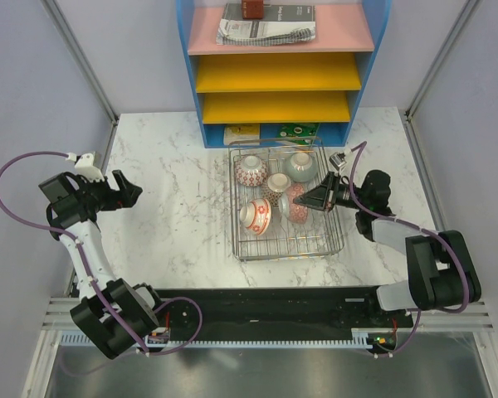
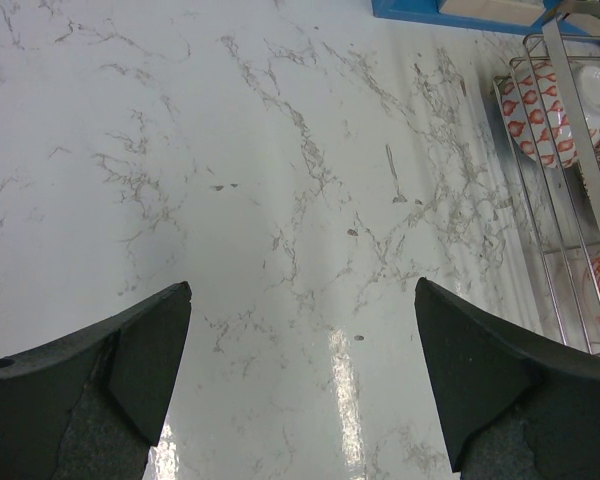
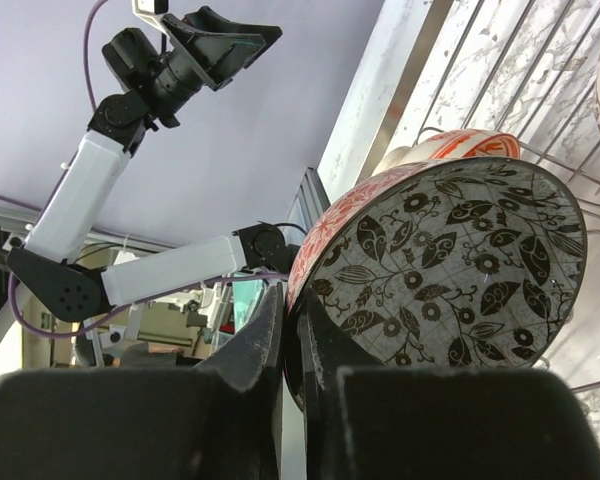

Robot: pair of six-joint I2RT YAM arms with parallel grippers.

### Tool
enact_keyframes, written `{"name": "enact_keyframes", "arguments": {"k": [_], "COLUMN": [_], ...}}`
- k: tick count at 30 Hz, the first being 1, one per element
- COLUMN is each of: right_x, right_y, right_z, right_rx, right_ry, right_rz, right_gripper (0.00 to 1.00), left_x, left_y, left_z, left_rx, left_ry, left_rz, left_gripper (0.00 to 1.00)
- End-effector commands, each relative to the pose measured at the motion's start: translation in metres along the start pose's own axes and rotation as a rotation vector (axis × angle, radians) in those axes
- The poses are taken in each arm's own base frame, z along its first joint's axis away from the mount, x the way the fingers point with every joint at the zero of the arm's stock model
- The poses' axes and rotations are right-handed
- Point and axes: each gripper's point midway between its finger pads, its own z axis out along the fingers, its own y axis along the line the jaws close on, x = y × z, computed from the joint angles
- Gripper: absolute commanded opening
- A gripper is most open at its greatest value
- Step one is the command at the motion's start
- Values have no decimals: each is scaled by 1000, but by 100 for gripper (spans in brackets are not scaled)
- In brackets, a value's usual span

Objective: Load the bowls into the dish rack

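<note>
One red-orange bowl (image 3: 450,260), its inside covered in dark leaves, stands on edge in the dish rack (image 1: 315,236). The right gripper (image 3: 288,300) pinches its rim, with the jaws drawn narrow on either side of the wall. From above, this bowl sits in the right half of the rack, toward the middle, with the gripper reaching in over the right-hand rim.

Four more bowls lie in the same wire basket:
- A white bowl with red bands (image 1: 256,215) is tipped on its side at the near left.
- A grey-brown patterned bowl (image 1: 277,184) sits just behind the held one.
- A white bowl with red-orange drops (image 1: 251,170) sits at the far left.
- A pale green bowl (image 1: 300,166) sits at the far right.

In the right wrist view, the banded bowl shows just past the held bowl's upper rim.

The rack rests on a marble table (image 2: 230,150), just in front of a blue-framed shelf unit (image 1: 274,108) with yellow and pink trays.

Well to the left, the left gripper (image 2: 300,330) hovers over bare marble, apart from the rack — jaws spread wide and holding nothing.
</note>
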Motion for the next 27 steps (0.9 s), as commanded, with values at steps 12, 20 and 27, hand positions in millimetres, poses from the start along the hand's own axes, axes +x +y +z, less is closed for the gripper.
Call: {"name": "enact_keyframes", "arguments": {"k": [12, 20, 27], "right_x": [5, 6, 7], "right_y": [-22, -43, -48], "right_z": [-6, -9, -10], "right_rx": [103, 166, 191], "right_ry": [24, 35, 57], "right_rz": [-90, -70, -78], "right_gripper": [0, 19, 30], "left_x": [-6, -7, -8], "left_y": [-4, -5, -5], "left_z": [-1, -1, -2], "left_rx": [22, 26, 25], "left_ry": [-22, -24, -25], "left_rz": [38, 42, 40], "left_gripper": [100, 100, 100]}}
